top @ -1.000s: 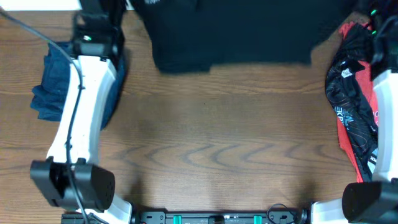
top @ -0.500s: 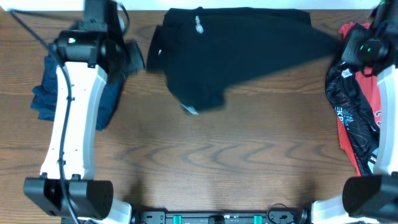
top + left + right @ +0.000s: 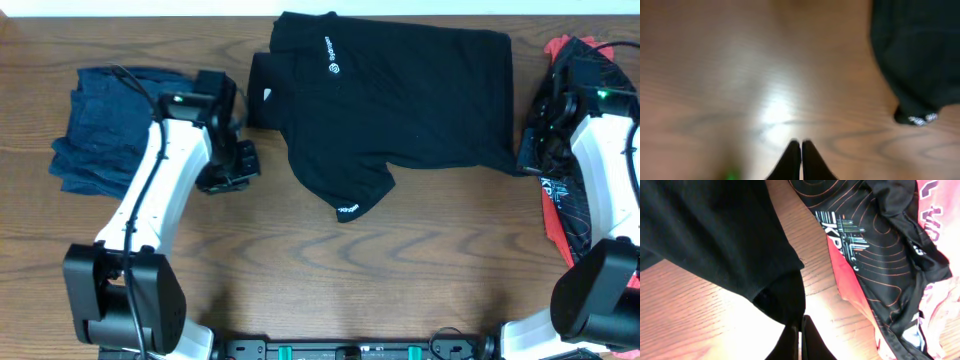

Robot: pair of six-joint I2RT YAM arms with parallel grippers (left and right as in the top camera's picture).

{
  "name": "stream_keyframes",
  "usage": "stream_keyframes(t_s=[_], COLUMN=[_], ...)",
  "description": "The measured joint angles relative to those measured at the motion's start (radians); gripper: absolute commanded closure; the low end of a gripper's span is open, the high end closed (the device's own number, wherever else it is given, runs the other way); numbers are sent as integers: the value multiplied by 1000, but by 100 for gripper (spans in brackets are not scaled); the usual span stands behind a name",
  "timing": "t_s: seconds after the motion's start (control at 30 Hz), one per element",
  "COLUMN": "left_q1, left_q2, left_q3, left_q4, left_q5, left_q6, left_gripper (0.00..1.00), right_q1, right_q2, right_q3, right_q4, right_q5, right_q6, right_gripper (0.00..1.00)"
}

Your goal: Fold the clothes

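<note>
One garment, the black T-shirt (image 3: pixel 400 100), is now seen spread open and nearly flat at the far middle of the table (image 3: pixel 330 280), logo side up. Its neck end is apparently turned toward the left arm, and one sleeve (image 3: pixel 355 195) is skewed toward the near edge. A second ago it was only a blurred dark mass at the far edge, half out of the overhead view. Half a second ago it was caught mid-swing, and it has since been drawn down and laid out. Its hem corner on the right is kept pinched: in the right wrist view the right gripper (image 3: pixel 800 327) is shown with its fingers together and black cloth gathered at them, so a clamp on the shirt is judged. The left gripper (image 3: pixel 800 146) has been drawn back toward the near side. Its fingers are pressed together on nothing, over bare wood just beside the neck end. The dark blue garment (image 3: pixel 100 125) is left crumpled at the left, and the red and black-patterned tops (image 3: pixel 565 200) are heaped at the right, just beyond the clamped corner. The spreading step is judged nearly finished, with no fold yet made. The stray sleeve would probably need straightening before a first fold is attempted, and the right corner has yet to be released.
</note>
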Motion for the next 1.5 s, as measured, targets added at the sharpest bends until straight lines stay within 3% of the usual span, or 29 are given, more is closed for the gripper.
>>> stream_keyframes(t_s=[0.03, 0.07, 0.1, 0.17, 0.23, 0.53, 0.67, 1.13, 1.2, 1.23, 1.37, 1.4, 1.5], left_q1=[-10, -20, -32, -59, -86, -204, -228, -229, -232, -233, -247, -250, -256], left_q2=[0, 0, 0, 0, 0, 4, 32, 187, 190, 193, 212, 216, 225], left_q3=[-16, -27, -40, -66, -91, -208, -234, -242, -242, -241, -235, -233, -233], left_q4=[37, 68, 98, 171, 233, 480, 569, 641, 660, 673, 707, 709, 702], left_q5=[19, 36, 47, 67, 80, 98, 105, 112, 114, 115, 115, 114, 118], left_q6=[0, 0, 4, -13, -32, -171, -240, -422, -433, -440, -451, -451, -453], left_gripper=[92, 78, 71, 71, 62, 60, 55, 47, 47, 52, 90, 94, 94], right_q1=[0, 0, 0, 0, 0, 0, 0, 0, 0, 0, 0, 0, 0], right_q2=[0, 0, 0, 0, 0, 0, 0, 0, 0, 0, 0, 0, 0], right_q3=[-1, -1, -1, -1, -1, -1, -1, -1, -1, -1, -1, -1, -1], right_q4=[3, 8, 11, 13, 16, 20, 20, 24, 25, 25, 25, 25, 25], right_q5=[0, 0, 1, 1, 1, 4, 5, 7, 8, 7, 8, 7, 8], right_q6=[0, 0, 0, 0, 0, 0, 0, 0, 0, 0, 0, 0, 0], right_gripper=[99, 99, 99, 99, 99, 99, 99, 99, 99, 99, 99, 99, 99])
